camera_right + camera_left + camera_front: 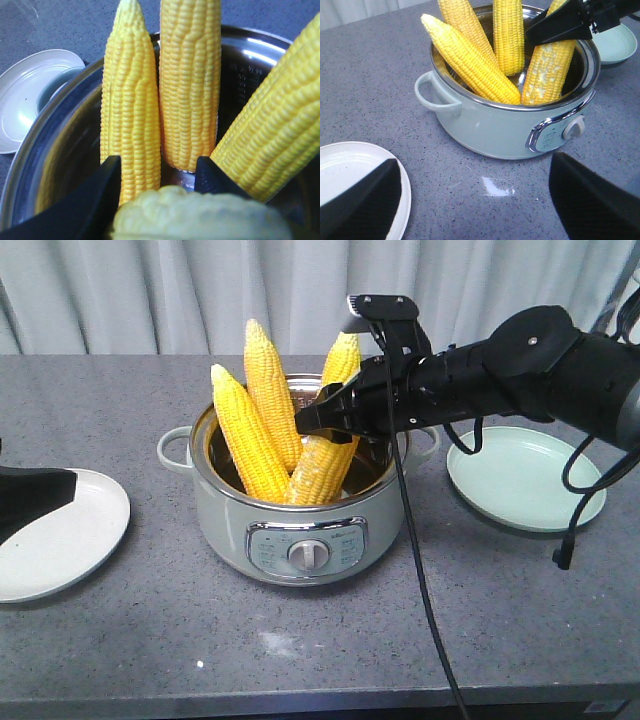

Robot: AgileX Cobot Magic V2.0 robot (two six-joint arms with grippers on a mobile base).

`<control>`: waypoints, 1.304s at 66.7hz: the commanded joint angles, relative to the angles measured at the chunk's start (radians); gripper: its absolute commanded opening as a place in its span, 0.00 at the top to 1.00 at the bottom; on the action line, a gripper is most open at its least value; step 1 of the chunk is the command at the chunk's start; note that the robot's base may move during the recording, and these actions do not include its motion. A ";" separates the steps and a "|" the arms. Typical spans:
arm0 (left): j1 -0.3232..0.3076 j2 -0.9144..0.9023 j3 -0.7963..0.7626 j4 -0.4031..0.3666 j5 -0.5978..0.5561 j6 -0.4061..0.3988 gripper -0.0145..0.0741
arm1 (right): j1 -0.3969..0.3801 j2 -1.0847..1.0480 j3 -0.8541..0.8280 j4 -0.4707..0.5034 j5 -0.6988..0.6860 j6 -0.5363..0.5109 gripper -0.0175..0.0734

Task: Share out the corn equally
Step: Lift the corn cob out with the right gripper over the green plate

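Several yellow corn cobs stand tips-up in a pale green electric pot (300,515). Two lean at the left (245,435) (272,380) and one stands at the back (343,358). My right gripper (325,425) reaches in from the right and is shut on the front-right cob (320,468). In the right wrist view that cob's pale end (200,215) fills the space between the black fingers (100,200). My left gripper (475,200) is open and holds nothing. It hovers low over the counter to the left of the pot, at the edge of the white plate (350,165).
A white plate (60,540) lies left of the pot and a pale green plate (525,480) lies to its right. Black cables (420,570) hang from the right arm across the pot's front. The grey counter's front edge (300,702) is near.
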 commanded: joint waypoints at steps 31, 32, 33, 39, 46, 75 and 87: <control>-0.001 -0.006 -0.028 -0.044 -0.038 0.001 0.19 | -0.006 -0.171 -0.352 -0.626 0.182 0.394 0.62; -0.001 -0.006 -0.028 -0.044 -0.038 0.001 0.19 | -0.006 -0.174 -0.361 -0.656 0.195 0.405 0.62; -0.001 -0.006 -0.028 -0.044 -0.038 0.001 0.19 | -0.006 -0.176 -0.367 -0.677 0.206 0.421 0.62; -0.001 -0.006 -0.028 -0.044 -0.038 0.001 0.19 | -0.006 -0.186 -0.397 -0.808 0.276 0.486 0.62; -0.001 -0.006 -0.028 -0.044 -0.038 0.001 0.19 | -0.008 -0.186 -0.422 -0.952 0.382 0.578 0.61; -0.001 -0.006 -0.028 -0.044 -0.038 0.001 0.19 | -0.289 -0.109 -0.422 -0.856 0.552 0.595 0.59; -0.001 -0.006 -0.028 -0.045 -0.038 0.001 0.19 | -0.334 -0.046 -0.422 -0.844 0.570 0.580 0.58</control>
